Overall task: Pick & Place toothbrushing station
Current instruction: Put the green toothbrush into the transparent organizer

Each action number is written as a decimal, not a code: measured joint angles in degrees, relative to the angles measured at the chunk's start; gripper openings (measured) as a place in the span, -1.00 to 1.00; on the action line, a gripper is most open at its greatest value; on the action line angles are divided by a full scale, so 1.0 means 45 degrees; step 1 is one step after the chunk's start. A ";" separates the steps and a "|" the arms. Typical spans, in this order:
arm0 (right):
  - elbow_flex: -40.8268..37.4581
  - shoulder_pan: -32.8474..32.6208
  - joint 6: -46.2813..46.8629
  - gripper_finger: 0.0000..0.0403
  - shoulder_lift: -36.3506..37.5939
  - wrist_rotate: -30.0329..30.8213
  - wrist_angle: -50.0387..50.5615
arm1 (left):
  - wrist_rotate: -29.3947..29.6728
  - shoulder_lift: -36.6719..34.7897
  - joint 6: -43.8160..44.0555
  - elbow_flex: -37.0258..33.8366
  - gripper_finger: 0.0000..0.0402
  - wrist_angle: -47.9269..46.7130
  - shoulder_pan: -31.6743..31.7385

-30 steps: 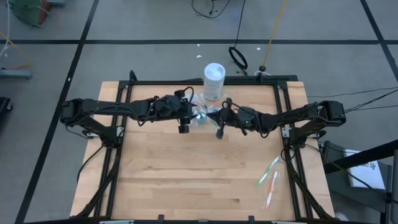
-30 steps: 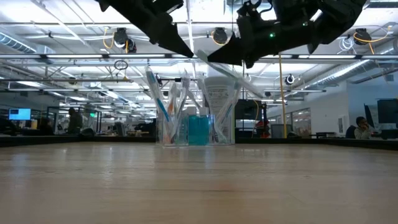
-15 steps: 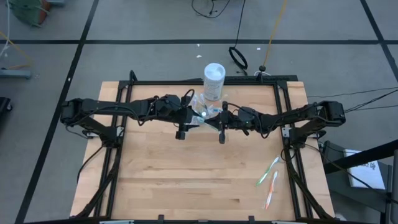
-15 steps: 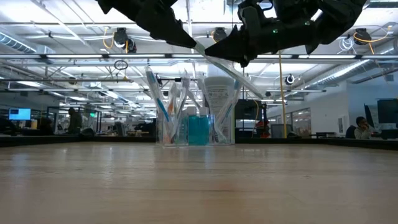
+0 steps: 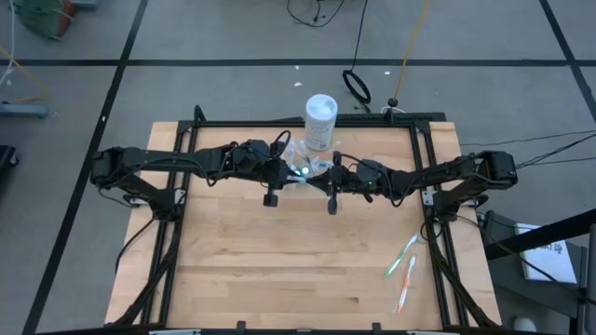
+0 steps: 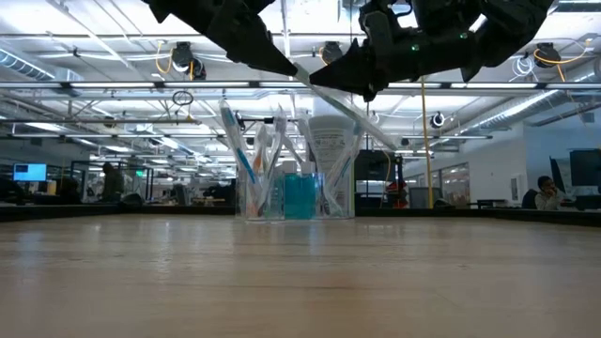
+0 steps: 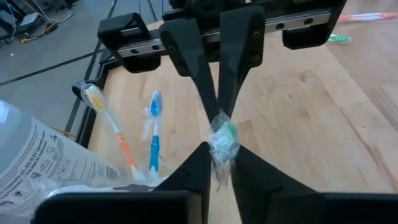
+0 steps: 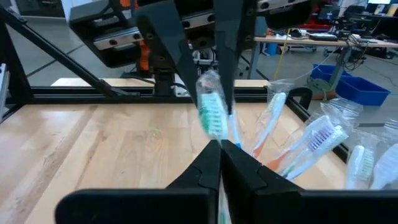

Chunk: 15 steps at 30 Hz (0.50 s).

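Clear cups holding several toothbrushes, with a teal bottle between them, stand on their bases at the table's far middle. Above them a green toothbrush (image 6: 349, 111) with a plastic-wrapped head slants in the air. My left gripper (image 7: 219, 149) and my right gripper (image 8: 221, 146) face each other over the cups, and both are shut on this brush. In the high view they meet at the brush head (image 5: 300, 170). My left gripper pinches the wrapped brush head (image 7: 222, 138) between its two fingers, coming at a downward slant from the table's left. The head is lifted clear above the cups. My right gripper pinches the brush just behind the head (image 8: 219, 135) between its two fingers, coming level from the table's right. The head sticks out ahead of the fingers, and the handle (image 6: 380, 136) slants down behind them, clear of the table.
A tall white tub (image 5: 321, 119) stands just beyond the cups at the far edge. Two loose toothbrushes (image 5: 402, 256) (image 5: 407, 284) lie on the table's near right. The rest of the near half of the wooden table (image 5: 279, 270) is bare.
My right gripper has shifted slightly toward the left gripper with the brush, bringing its head between the left fingers. My left gripper, open a second ago, has shut on the wrapped head. The brush stays in the air above the cups.
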State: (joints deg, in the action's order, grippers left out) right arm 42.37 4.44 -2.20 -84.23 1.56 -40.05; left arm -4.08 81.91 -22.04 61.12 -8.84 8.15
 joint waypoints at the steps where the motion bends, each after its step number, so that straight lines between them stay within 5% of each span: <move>1: 0.0000 0.0002 0.0044 -0.96 0.0000 0.0010 0.0000 | 0.0000 0.0000 0.0000 0.0000 -0.77 -0.0001 0.0013; 15: 0.0000 -0.0011 -0.0086 -0.45 0.0609 0.0026 0.0790 | 0.0039 -0.0005 -0.0005 0.0000 -0.93 -0.0083 0.0018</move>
State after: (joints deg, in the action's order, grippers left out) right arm 42.37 4.39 -2.59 -81.49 1.68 -36.50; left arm -3.90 81.89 -22.06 61.12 -9.21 8.23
